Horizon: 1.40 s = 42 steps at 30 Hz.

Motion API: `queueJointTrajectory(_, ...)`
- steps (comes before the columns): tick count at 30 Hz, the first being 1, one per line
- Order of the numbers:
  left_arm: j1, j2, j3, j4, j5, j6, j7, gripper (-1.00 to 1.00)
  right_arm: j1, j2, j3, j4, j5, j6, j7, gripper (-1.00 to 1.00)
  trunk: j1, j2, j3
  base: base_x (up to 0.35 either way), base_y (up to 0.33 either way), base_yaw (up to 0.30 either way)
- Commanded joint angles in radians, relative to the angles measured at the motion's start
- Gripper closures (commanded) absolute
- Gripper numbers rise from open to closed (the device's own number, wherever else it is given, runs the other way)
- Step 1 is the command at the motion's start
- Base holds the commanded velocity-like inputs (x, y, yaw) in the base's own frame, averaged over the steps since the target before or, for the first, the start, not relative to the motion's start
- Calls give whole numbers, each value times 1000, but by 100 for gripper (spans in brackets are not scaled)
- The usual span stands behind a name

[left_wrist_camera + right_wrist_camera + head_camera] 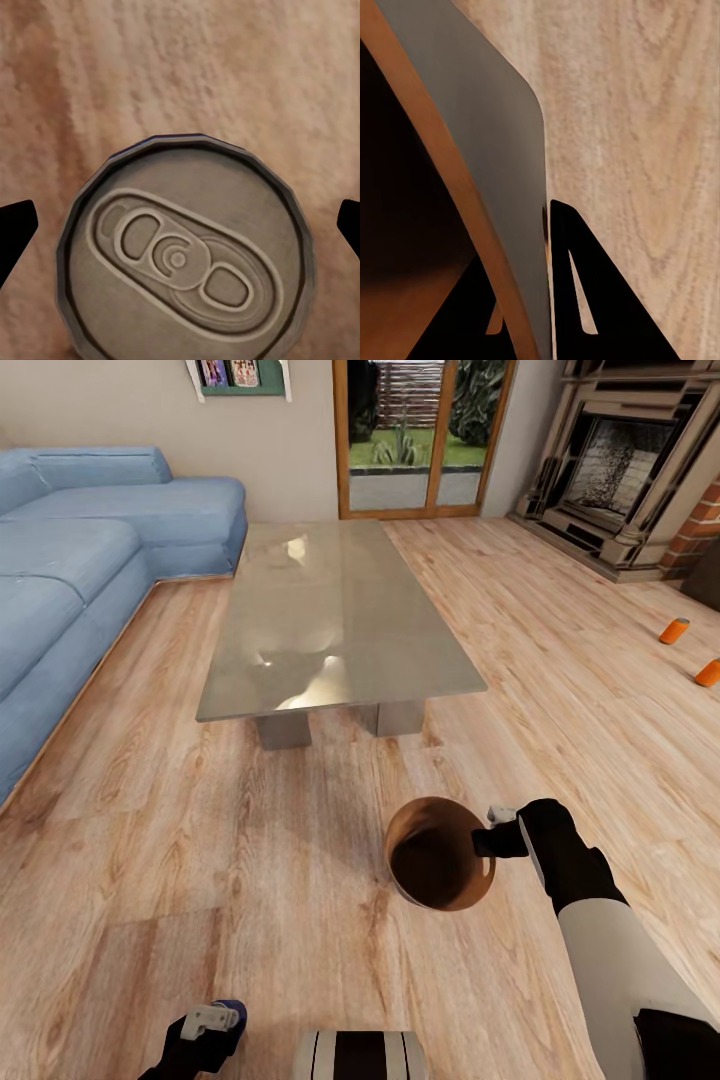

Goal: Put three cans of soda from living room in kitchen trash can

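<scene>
Two orange cans (675, 630) lay far off; the bin (438, 853), pinched at its rim by the right pincer (497, 830), could tip; the left pincer (205, 1027) was spread around the blue can (184, 251), which could be knocked over.

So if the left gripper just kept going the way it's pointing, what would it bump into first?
The grey top of the dark blue soda can, directly ahead between the left gripper's spread fingertips, with wood floor behind it. How near the can is cannot be judged.
</scene>
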<state>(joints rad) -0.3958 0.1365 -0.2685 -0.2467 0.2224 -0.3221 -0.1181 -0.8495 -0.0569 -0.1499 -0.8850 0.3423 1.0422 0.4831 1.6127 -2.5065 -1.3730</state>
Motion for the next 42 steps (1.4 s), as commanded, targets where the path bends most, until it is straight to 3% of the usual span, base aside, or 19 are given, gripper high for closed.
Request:
queueJointTrajectory(1, 0, 0, 0, 0, 0, 0, 0, -100, 0, 0, 0, 0, -25, 5, 6, 100, 0, 0, 0, 0, 0, 0)
queueJointTrajectory(8, 0, 0, 0, 2, 0, 4, -2, -100, 1, 0, 0, 0, -25, 5, 6, 100, 0, 0, 0, 0, 0, 0)
queueJointTrajectory(14, 0, 0, 0, 2, 3, 58, 0, -100, 1, 0, 0, 0, -25, 5, 6, 100, 0, 0, 0, 0, 0, 0)
queueJointTrajectory(15, 0, 0, 0, 2, 3, 60, 0, 100, 1, 0, 0, 0, -25, 5, 6, 100, 0, 0, 0, 0, 0, 0)
queueJointTrajectory(34, 0, 0, 0, -3, 3, 75, 3, 100, 1, 0, 0, 1, -24, 5, 6, 100, 0, 0, 0, 0, 0, 0)
queueJointTrajectory(37, 0, -3, 0, -3, 0, 77, 1, 100, 1, 0, 0, 1, -24, 5, 6, 100, -1, 1, 12, 0, 0, 0)
queueJointTrajectory(42, -1, -18, -1, -5, 0, 135, 0, 100, 1, 0, 0, 1, -23, 5, 6, 100, -4, 2, 31, 0, 0, 0)
